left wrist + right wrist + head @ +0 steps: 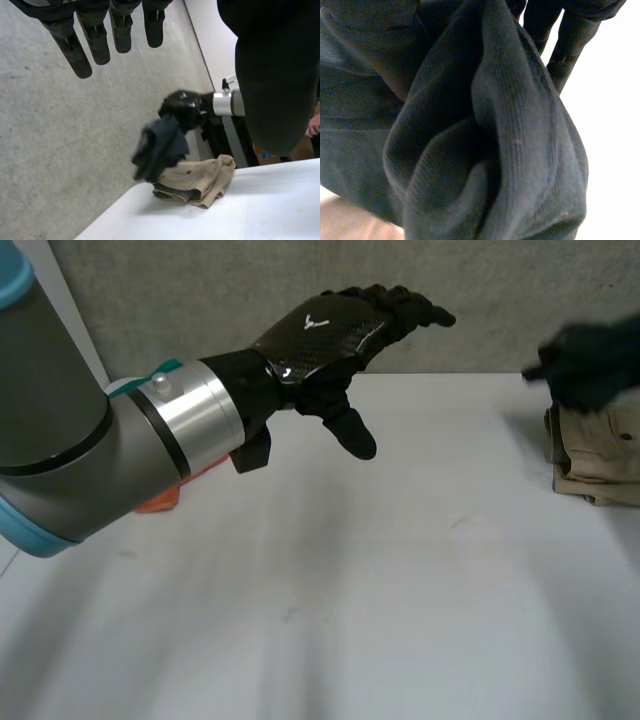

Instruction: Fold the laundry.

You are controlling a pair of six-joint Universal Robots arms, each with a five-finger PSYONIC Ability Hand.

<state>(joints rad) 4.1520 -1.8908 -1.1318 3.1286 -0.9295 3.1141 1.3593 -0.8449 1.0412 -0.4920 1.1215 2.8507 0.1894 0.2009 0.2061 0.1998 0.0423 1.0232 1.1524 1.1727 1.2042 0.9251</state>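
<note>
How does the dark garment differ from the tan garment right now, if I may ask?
The dark garment is navy-black; the tan garment is beige. The dark garment hangs bunched from the right hand, above the table; the tan garment lies crumpled on the table, held by nothing. Both are cloth, at the table's same end.

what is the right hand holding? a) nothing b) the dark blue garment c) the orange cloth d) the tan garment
B: the right hand is curled on the dark blue garment, which hangs over the tan garment lying on the table.
</note>
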